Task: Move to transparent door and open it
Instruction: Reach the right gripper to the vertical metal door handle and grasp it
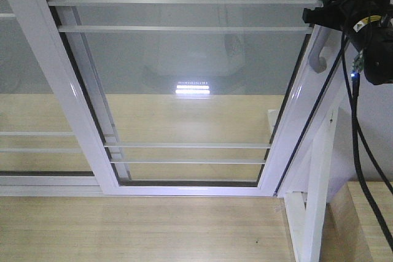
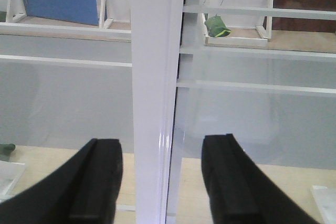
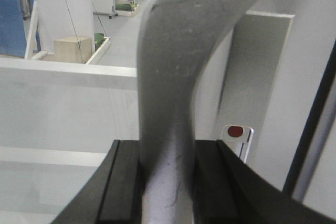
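The transparent door (image 1: 190, 90) fills the front view, a clear glass panel in a white frame with thin white horizontal bars. Its curved silver-grey handle (image 1: 317, 58) sits on the right stile. My right gripper (image 1: 324, 19) reaches it from the upper right. In the right wrist view the right gripper (image 3: 167, 182) is shut on the handle (image 3: 173, 72), both black pads pressed against its sides. A lock plate (image 3: 237, 135) with a red dot lies just right of it. My left gripper (image 2: 163, 179) is open, its fingers (image 2: 97, 182) astride a white vertical frame stile (image 2: 155, 77) without touching it.
A second white-framed glass panel (image 1: 24, 90) overlaps on the left. A white post with a diagonal brace (image 1: 314, 200) stands at the lower right, beside a wooden box (image 1: 368, 225). Black cables (image 1: 356, 145) hang from the right arm. The floor (image 1: 135, 231) is light wood.
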{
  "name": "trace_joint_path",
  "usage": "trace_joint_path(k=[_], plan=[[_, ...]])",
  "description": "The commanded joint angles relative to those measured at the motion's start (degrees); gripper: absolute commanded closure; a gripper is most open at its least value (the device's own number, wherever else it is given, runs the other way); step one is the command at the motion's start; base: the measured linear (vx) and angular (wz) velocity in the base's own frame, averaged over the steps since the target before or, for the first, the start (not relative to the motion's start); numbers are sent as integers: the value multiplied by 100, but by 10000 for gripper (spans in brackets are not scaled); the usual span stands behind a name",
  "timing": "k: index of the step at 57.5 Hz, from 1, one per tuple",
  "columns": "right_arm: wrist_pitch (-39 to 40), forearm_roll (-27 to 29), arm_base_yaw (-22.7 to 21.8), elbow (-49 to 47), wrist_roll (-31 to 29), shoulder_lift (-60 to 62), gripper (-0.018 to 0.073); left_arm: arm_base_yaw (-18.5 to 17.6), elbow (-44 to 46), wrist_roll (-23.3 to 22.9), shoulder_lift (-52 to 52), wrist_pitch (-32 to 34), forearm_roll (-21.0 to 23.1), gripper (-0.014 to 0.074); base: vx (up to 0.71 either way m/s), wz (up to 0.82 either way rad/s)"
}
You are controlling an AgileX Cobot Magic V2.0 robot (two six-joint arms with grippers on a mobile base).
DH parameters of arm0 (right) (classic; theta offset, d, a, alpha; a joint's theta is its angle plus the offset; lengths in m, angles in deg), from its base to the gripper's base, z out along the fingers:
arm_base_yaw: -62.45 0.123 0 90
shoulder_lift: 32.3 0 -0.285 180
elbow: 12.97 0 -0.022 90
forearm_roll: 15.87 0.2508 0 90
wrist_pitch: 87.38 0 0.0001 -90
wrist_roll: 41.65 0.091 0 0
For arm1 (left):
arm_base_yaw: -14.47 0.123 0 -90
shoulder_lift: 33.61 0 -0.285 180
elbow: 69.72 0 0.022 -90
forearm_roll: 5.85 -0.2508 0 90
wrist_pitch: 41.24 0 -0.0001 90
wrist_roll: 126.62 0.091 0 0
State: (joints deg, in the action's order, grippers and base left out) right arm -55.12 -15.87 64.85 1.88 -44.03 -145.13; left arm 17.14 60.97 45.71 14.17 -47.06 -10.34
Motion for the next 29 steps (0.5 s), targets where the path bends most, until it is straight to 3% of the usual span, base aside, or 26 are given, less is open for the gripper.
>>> trace_joint_path(k=[1, 29], plan=[[570, -394, 305, -258, 47, 176, 435, 9, 185, -38, 4, 473, 34, 126, 0, 0], [258, -394, 1253, -1186, 44, -403, 435, 9, 185, -38, 4, 473, 34, 126, -1, -3]])
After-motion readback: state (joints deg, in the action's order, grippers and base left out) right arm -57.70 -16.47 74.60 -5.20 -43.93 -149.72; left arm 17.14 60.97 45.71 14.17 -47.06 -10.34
